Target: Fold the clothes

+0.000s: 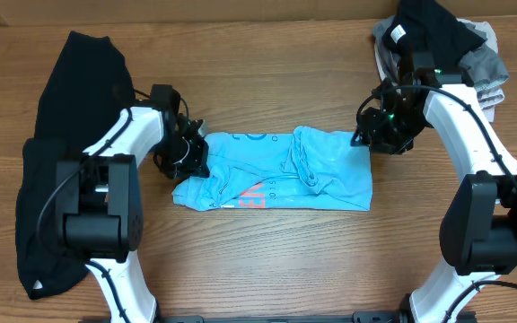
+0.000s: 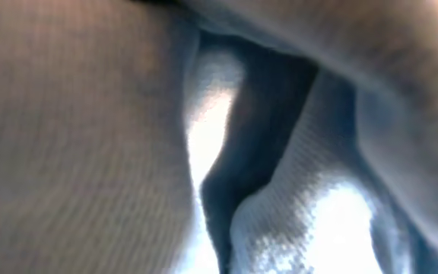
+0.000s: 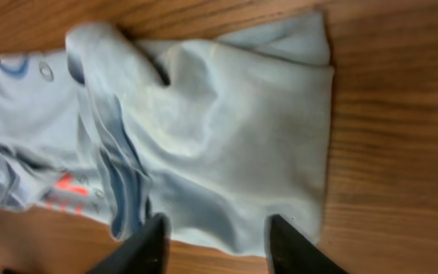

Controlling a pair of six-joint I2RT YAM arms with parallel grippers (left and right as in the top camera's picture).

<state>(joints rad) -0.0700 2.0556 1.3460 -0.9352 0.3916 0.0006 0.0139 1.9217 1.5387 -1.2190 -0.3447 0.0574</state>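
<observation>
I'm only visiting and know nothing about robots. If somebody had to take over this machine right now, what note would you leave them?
Left tool: shut on the left end of the light blue T-shirt; fabric fills its camera.
Right tool: open, hovering above the shirt's right end, not gripping.
Things: the T-shirt lies mid-way across the table, rumpled into a rough band. A black garment lies at the left, and a grey and black pile sits at the far right corner.
Done: the shirt is loosely gathered, no neat fold.
Left: smooth and fold it, then probably the other garments.
</observation>
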